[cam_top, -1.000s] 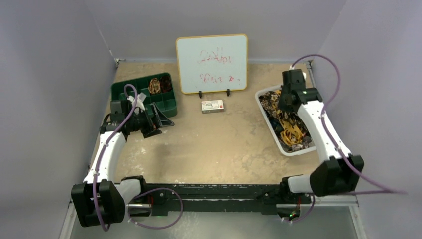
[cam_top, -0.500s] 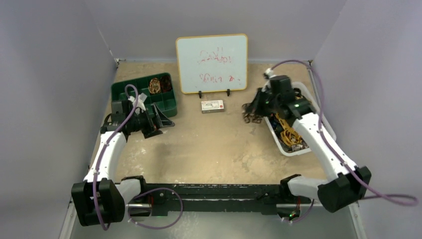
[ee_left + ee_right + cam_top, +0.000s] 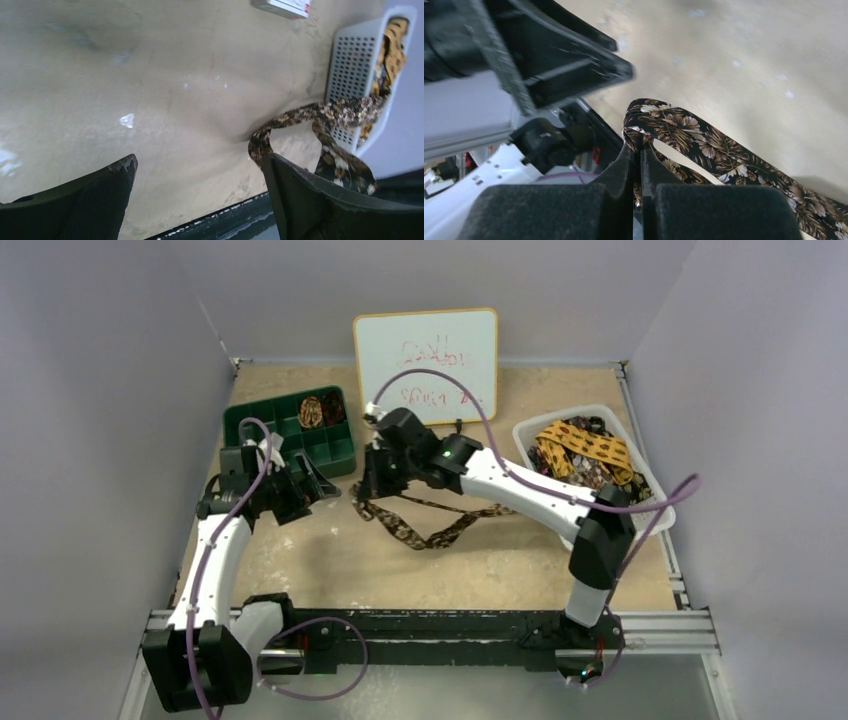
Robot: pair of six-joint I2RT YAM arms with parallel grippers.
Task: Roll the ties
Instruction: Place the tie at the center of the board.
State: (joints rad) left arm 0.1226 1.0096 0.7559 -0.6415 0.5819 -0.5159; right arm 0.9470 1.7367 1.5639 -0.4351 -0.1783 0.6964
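One tie [image 3: 684,132] pinched in right claw [image 3: 640,152], two coils [image 3: 311,412] in green tray [image 3: 338,452]

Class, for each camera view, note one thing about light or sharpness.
Top view: even light, no harsh glare. Left wrist view: the tie looks soft, the near jaws dark. Right wrist view: tie print crisp, table behind it blurred.
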